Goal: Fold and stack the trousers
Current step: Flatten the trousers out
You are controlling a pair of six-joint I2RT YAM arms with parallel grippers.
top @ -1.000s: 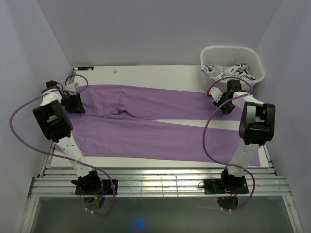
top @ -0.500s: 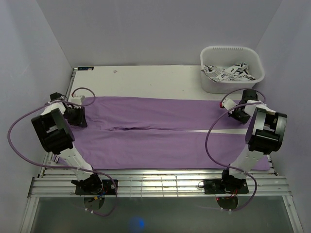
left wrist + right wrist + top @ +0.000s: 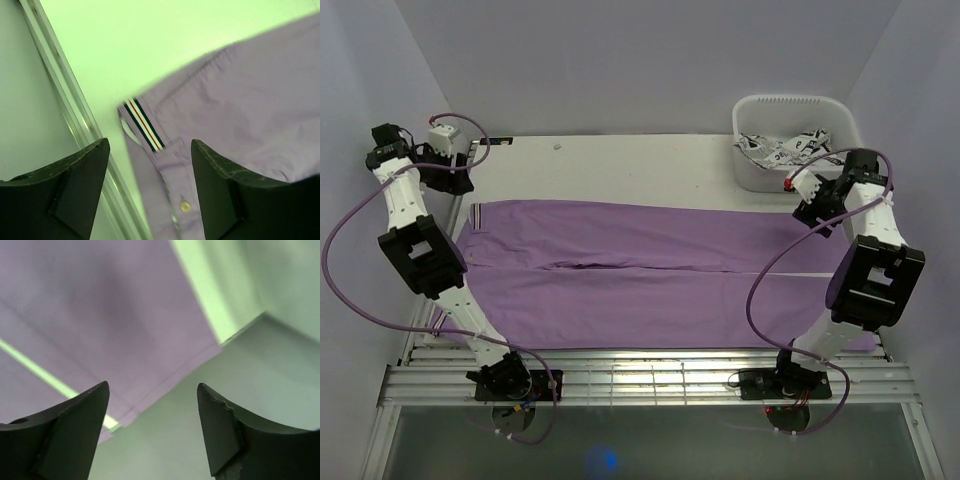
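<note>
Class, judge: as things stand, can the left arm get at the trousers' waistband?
Probably yes: the left gripper hangs open over the waistband of the trousers, with nothing lying between them.

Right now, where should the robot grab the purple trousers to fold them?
Probably the two far corners, from above: the waistband corner by the striped tag for the left gripper, the far leg's cuff for the right gripper. The trousers lie flat, legs side by side, so lifting that far edge could fold one leg onto the other.
</note>
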